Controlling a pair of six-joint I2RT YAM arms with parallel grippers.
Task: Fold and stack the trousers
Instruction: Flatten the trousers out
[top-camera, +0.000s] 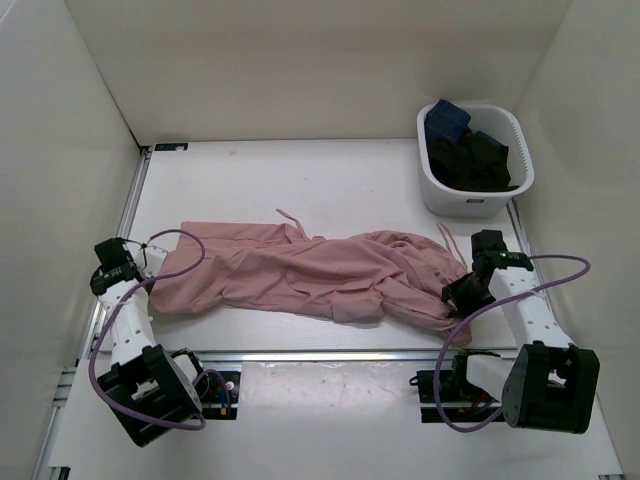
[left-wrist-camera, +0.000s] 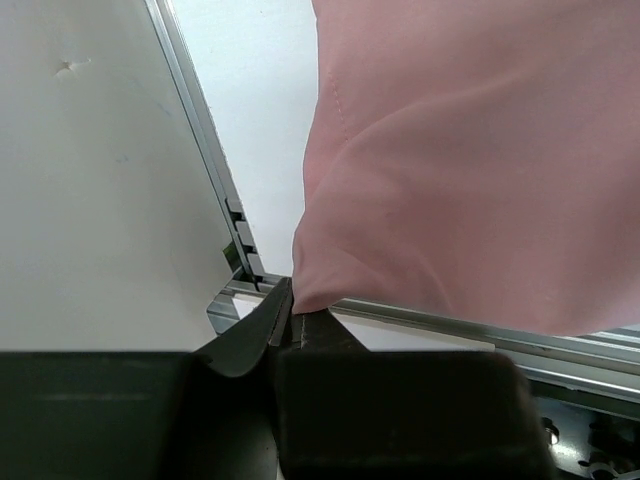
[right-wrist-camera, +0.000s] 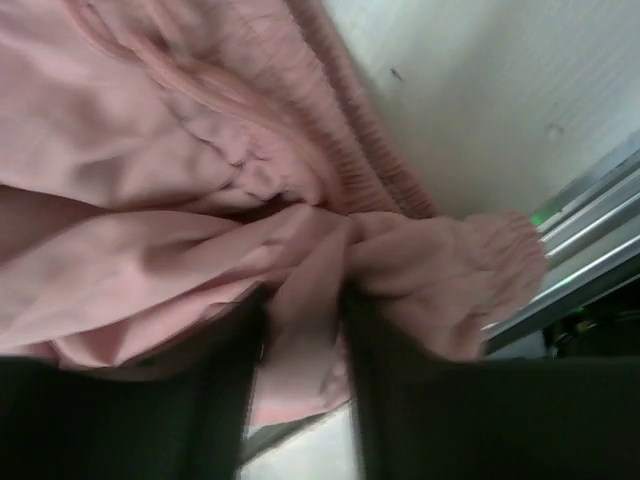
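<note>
- One white table (top-camera: 330, 180), walled on three sides, with a metal rail along its near edge.
- One pair of pink trousers (top-camera: 300, 270), lying lengthways across the near half of the table and reaching from one gripper to the other. The legs point to the left, the gathered waist is at the right, and the middle is crumpled into folds.
- Two arms: the left arm (top-camera: 125, 325) at the near left corner and the right arm (top-camera: 525, 305) at the near right, each trailing one purple cable.
- One white basket (top-camera: 465, 200) at the far right corner, well apart from the trousers.
- In the basket there is one blue garment (top-camera: 447, 118) at the back and a heap of black garments (top-camera: 480, 160). I cannot count how many pieces are in the heap.
- The left gripper (left-wrist-camera: 292, 318) has its fingers pressed together, pinching the very corner of the trouser leg. The cloth hangs up and away from the pinch, above the near rail.
- The right gripper (right-wrist-camera: 303, 310) has its fingers standing partly apart at the waistband, with a bunched fold of the pink cloth filling the gap and touching both. The view is blurred, so I cannot tell whether they clamp it.
- Two thin pink cords show: one cord (top-camera: 287, 217) on the far edge of the trousers and the other cord (top-camera: 447, 238) by the waist.
</note>
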